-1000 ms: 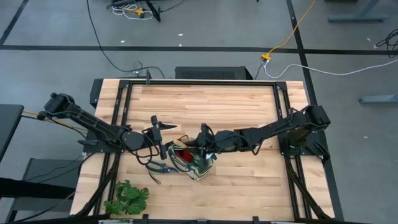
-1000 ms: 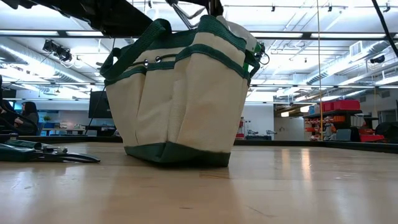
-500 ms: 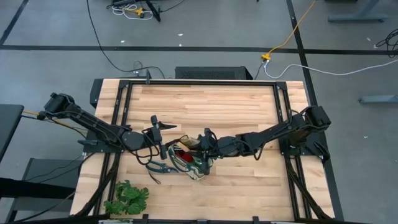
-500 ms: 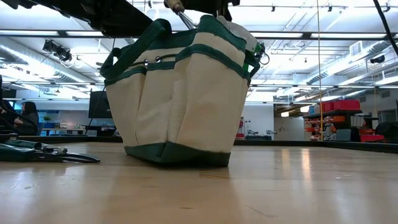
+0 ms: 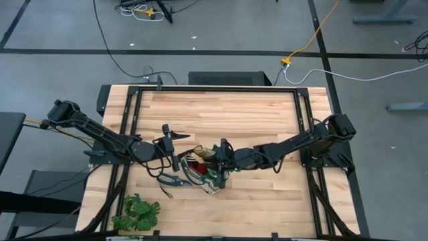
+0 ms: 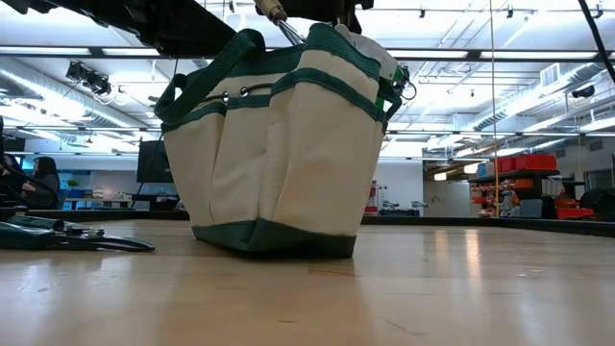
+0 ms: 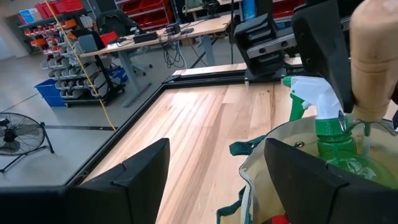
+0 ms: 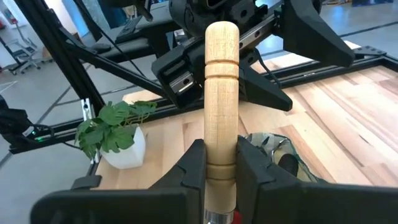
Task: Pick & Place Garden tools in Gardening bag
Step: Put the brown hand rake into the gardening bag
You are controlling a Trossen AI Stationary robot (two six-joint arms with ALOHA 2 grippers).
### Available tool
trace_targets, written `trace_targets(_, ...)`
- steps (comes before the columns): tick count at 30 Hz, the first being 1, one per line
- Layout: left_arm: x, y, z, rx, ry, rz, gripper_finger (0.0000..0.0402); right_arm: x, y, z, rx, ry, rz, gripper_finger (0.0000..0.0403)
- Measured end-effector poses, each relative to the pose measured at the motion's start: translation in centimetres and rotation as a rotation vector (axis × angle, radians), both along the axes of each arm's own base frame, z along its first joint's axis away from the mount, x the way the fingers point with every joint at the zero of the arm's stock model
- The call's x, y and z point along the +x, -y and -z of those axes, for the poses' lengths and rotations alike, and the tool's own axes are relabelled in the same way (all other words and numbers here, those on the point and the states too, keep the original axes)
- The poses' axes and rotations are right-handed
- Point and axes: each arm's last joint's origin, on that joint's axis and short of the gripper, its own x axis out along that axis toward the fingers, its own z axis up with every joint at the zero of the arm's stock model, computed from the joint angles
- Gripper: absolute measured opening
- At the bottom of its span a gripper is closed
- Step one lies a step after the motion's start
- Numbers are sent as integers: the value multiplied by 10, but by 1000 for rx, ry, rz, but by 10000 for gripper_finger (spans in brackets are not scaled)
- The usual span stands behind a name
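The beige gardening bag with green trim (image 5: 208,175) stands on its base on the table, also in the low view (image 6: 279,144). The green spray bottle (image 7: 329,127) stands inside it, and something red (image 5: 194,167) lies in it. My right gripper (image 5: 221,158) is over the bag's mouth, shut on a wooden-handled rake (image 8: 221,93). My left gripper (image 7: 214,180) is open at the bag's left side. Dark-handled pruning shears (image 5: 167,181) lie flat on the table left of the bag, also in the low view (image 6: 77,237). My right gripper pinches the rake's wooden handle near its metal end (image 8: 221,163) between its two fingers, which lie across it and come from the table's right. The handle's rounded free end (image 7: 373,37) points up. The metal shaft (image 6: 283,24) slants down into the bag's mouth.
A leafy plant in a white pot (image 5: 137,214) stands at the table's near left corner, also in the right wrist view (image 8: 118,134). Black frame rails (image 5: 130,127) run along the table's sides. Bare wood (image 5: 227,114) lies beyond the bag.
My right gripper has gone a little toward the table's near edge and down over the bag with the rake. The rake's metal end has sunk deeper into the bag's mouth. The bag has stayed in place.
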Motion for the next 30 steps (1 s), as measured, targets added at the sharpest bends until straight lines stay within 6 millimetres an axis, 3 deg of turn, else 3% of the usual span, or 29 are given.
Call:
trace_targets(12,0,0,0,0,0,0,270,0,-3,-5,6,49,-7,43)
trace_targets(23,0,0,0,0,0,0,270,14,-8,32,84,-38,9,43)
trace_targets(30,0,0,0,0,0,0,270,11,-7,22,63,-12,1,43)
